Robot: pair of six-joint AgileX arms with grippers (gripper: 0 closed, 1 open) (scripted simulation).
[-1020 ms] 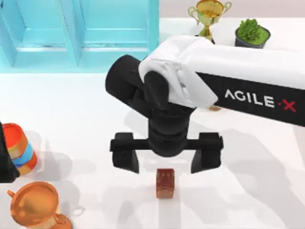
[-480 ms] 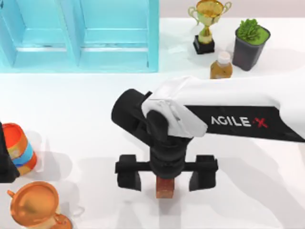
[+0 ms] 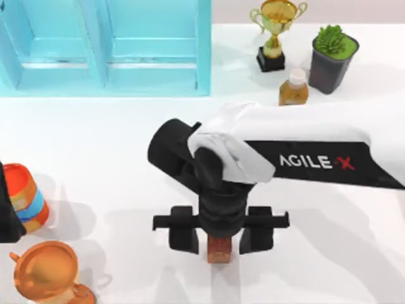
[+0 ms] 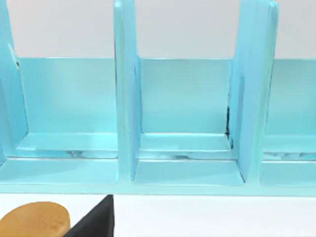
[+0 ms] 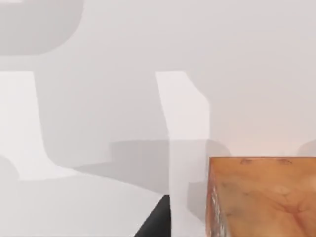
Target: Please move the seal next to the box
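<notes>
The seal (image 3: 219,251), a small reddish-brown block, stands on the white table near the front, at about the middle. My right gripper (image 3: 219,237) hangs straight over it, open, with one black finger (image 3: 185,231) on each side of the block and a narrow gap left at both. In the right wrist view the seal (image 5: 261,197) looms close beside a dark fingertip (image 5: 155,223). The box (image 3: 104,47), a light blue open case with compartments, lies at the back left. Its compartments (image 4: 182,98) face the left wrist camera.
My left arm (image 3: 7,212) is parked at the left edge. Beside it stand an orange striped cup (image 3: 26,196) and a copper trophy cup (image 3: 47,272). At the back right are a gold trophy (image 3: 276,25), an amber bottle (image 3: 293,88) and a potted plant (image 3: 333,54).
My right gripper came forward and down over the seal. Its fingers have since drawn inward toward the block. The seal has not moved.
</notes>
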